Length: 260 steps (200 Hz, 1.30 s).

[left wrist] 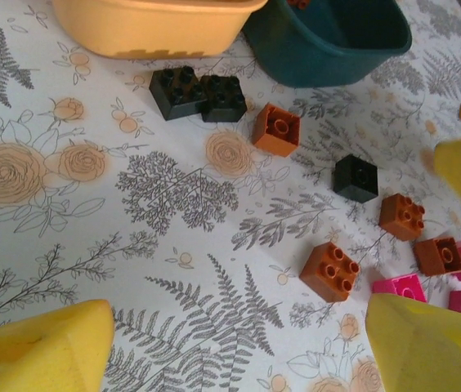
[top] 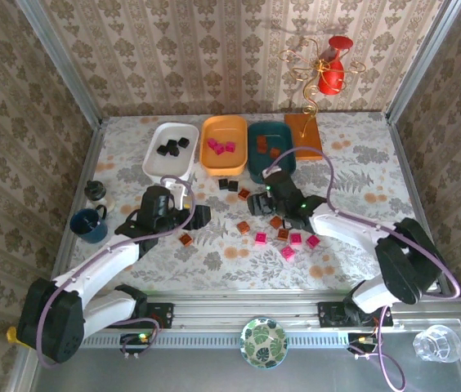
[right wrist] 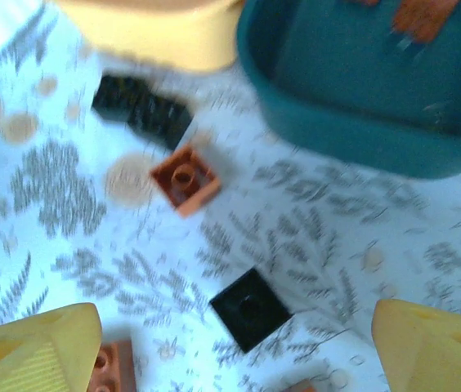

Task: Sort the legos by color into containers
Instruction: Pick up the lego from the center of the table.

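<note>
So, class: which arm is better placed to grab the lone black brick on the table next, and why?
Right. The right tool, open, frames the lone black brick; the left tool, also open, has it farther ahead and off to one side.

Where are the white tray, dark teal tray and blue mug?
white tray (top: 169, 166): top external view, its bare floor.
dark teal tray (left wrist: 328, 65): left wrist view, its outer wall.
blue mug (top: 84, 232): top external view, its body.
</note>
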Motion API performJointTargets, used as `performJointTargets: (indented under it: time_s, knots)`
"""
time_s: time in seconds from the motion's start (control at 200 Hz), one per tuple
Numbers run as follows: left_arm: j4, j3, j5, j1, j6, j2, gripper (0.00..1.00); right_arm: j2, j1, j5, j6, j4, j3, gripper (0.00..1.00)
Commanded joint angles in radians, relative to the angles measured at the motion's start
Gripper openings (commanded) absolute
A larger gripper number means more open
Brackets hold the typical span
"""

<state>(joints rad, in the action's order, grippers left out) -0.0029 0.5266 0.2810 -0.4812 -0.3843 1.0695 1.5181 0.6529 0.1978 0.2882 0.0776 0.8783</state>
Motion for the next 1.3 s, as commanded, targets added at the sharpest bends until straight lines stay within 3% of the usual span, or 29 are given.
performJointTargets:
  time_s: [0.0,0.31,0.695,0.915,1.175,1.295]
  knots:
    - [-0.025,-0.020,-0.009,0.015,0.039,-0.011,0.82,0.098,0.027,-0.026,-0.085,-0.026,0.050,0.88]
    - [-0.029,-0.053,-0.059,0.018,0.030,-0.065,0.82,0.402,0.040,0.051,-0.164,-0.019,0.295,0.85]
    - [-0.031,-0.051,-0.050,0.018,0.036,-0.078,0.82,0.546,0.027,0.048,-0.204,0.019,0.425,0.82]
    - [-0.026,-0.051,-0.046,0.018,0.038,-0.069,0.82,0.534,0.026,-0.082,-0.259,0.002,0.396,0.63]
    - [-0.017,-0.054,-0.031,0.018,0.028,-0.071,0.81,0.561,0.022,-0.053,-0.256,-0.053,0.406,0.40]
    - [-0.024,-0.050,-0.018,0.018,0.023,-0.072,0.81,0.483,0.022,-0.054,-0.219,-0.098,0.345,0.34]
